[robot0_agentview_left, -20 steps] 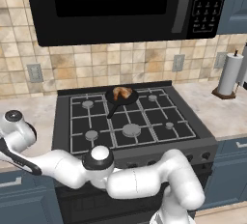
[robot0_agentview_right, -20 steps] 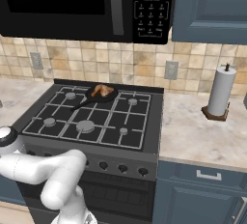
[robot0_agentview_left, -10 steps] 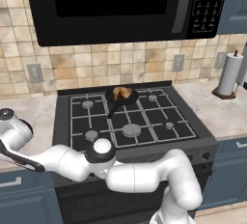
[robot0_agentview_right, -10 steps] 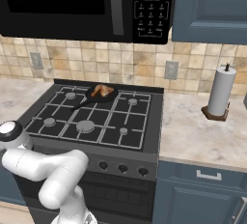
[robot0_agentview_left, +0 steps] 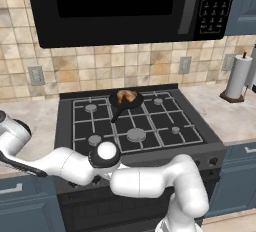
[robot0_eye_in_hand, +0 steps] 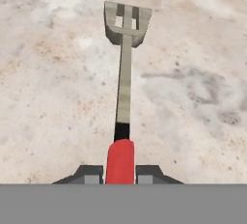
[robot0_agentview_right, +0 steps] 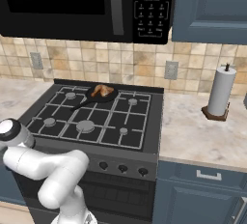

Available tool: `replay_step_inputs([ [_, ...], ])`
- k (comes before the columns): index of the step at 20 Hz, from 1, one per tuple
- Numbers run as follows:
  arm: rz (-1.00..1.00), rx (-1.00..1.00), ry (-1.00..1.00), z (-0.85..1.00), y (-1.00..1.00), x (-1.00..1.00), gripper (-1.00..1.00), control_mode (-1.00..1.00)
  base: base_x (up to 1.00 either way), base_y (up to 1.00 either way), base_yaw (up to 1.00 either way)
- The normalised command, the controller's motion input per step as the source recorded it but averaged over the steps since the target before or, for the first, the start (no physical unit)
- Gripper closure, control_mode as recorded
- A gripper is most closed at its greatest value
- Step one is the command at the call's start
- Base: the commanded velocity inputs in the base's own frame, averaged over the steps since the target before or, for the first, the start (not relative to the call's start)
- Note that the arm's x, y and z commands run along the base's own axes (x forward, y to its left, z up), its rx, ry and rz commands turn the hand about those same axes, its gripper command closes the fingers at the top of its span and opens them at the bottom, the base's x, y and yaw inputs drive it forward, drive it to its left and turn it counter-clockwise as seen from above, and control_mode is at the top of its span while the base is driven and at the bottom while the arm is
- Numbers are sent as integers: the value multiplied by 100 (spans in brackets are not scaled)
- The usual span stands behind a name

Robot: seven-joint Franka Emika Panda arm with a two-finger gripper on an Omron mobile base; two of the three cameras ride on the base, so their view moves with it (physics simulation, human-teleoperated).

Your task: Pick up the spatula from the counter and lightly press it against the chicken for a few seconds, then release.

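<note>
**Q:** How's it going with the spatula [robot0_eye_in_hand: 124,73]?

**A:** My gripper [robot0_eye_in_hand: 119,172] is clamped tight on its red handle. The blade looks flat on the counter [robot0_eye_in_hand: 193,97], so I reckon the lift comes next.

**Q:** Any tips?

**A:** I'd go straight up, keep the blade level, then swing over the stove [robot0_agentview_left: 150,121] to the chicken [robot0_agentview_left: 126,95] in the pan [robot0_agentview_left: 136,102]. I've got it right at the handle's end, so it may pivot. Slow moves.
</note>
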Motion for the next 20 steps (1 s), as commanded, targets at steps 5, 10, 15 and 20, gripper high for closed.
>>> replay_step_inputs([
  [5, -9, 0, -11, 8, -31, 31, 100, -100, 0, 0, 0],
  [10, -2, 0, -11, 9, -72, 10, 100, -100, 0, 0, 0],
  [15, 0, 2, -5, 28, -83, -11, 100, -100, 0, 0, 0],
  [20, 0, 6, -4, 14, -84, -37, 100, -100, 0, 0, 0],
])
